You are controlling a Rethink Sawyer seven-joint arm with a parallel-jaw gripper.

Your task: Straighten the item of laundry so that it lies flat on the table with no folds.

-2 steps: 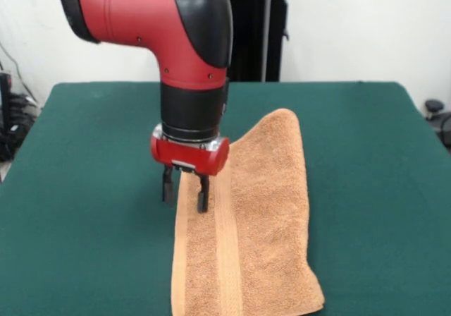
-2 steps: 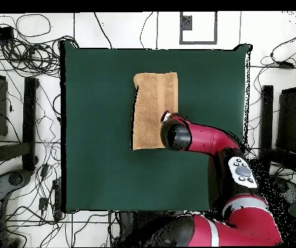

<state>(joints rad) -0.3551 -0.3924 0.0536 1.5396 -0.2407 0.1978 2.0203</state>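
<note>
Pincer (image 1: 185, 191) spread over the folded towel's (image 1: 257, 238) left edge, towel's long axis running near-to-far on green table (image 1: 84, 189)

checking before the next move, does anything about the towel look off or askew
Yes. The towel is doubled over lengthwise into a narrow strip on the table, and its far corner lifts beside the open gripper.

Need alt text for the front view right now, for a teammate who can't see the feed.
An orange-tan terry towel lies as a long folded strip on the green table, its far end raised. The red Sawyer arm's end effector hangs over the towel's left edge, fingers apart and gripping nothing.
</note>
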